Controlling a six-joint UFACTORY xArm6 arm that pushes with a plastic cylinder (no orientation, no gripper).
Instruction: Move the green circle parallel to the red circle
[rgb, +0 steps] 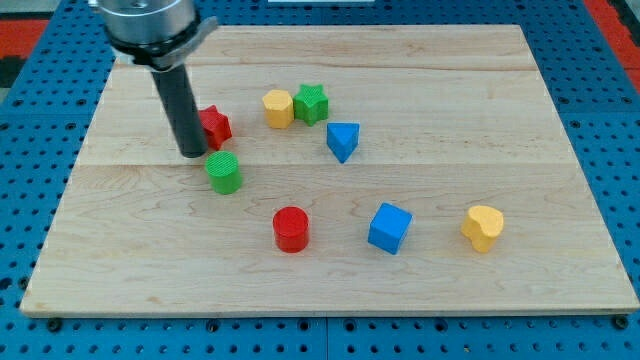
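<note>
The green circle (224, 172) is a short green cylinder left of the board's middle. The red circle (291, 229) is a red cylinder below it and to its right, a short gap apart. My tip (192, 154) is the lower end of the dark rod. It stands just up and left of the green circle, very close to it. I cannot tell whether it touches. The rod hides part of a red block (215, 125) behind it.
A yellow block (278, 108) and a green star (312, 103) sit together above the middle. A blue triangle (343, 140) lies to their lower right. A blue cube (389, 228) and a yellow heart (483, 227) lie right of the red circle. The wooden board (560, 130) ends on blue pegboard.
</note>
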